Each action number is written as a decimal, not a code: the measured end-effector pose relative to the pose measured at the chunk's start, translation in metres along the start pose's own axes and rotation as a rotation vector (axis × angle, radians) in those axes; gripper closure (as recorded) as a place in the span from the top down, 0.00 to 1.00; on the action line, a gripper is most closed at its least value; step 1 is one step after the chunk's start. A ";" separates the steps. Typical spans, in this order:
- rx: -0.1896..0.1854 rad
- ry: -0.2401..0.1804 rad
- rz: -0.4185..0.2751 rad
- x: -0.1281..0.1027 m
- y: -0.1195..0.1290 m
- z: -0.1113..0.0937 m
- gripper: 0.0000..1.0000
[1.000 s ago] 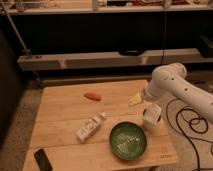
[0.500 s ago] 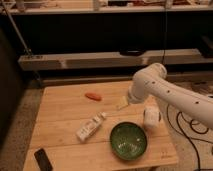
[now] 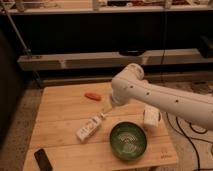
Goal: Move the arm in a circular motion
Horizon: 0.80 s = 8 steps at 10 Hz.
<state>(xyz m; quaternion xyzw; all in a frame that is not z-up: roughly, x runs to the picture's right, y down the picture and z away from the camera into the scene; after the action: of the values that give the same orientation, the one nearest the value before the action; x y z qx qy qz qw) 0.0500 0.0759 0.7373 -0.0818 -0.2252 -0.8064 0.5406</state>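
At the near edge of the pale wooden desk (image 3: 60, 125) lies a dark phone (image 3: 43, 159), with a green bowl (image 3: 128, 141) to its right. A white bottle (image 3: 89, 127) lies just behind, and a white cup (image 3: 151, 117) stands right of the bowl. The arm (image 3: 155, 97) reaches in from the right above the desk's middle; its pincer (image 3: 107, 110) hangs well above the bottle's cap, fingers too unclear to tell. Farther back lies an orange carrot (image 3: 92, 96). Beyond stand dark shelves (image 3: 100, 60). Since half a second ago the arm has swung further left.
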 end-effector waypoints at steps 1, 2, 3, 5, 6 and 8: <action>0.000 -0.003 0.001 0.005 0.000 0.001 0.80; -0.008 -0.018 -0.001 0.007 0.004 0.000 0.80; -0.007 -0.057 -0.015 0.006 0.002 -0.005 0.80; -0.002 -0.140 -0.056 -0.008 -0.017 -0.018 0.80; -0.004 -0.177 -0.076 -0.019 -0.026 -0.025 0.80; 0.009 -0.259 -0.167 -0.046 -0.070 -0.046 0.80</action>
<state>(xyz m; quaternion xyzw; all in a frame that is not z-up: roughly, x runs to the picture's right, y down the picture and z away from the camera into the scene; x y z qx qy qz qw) 0.0096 0.1153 0.6601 -0.1638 -0.3025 -0.8302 0.4386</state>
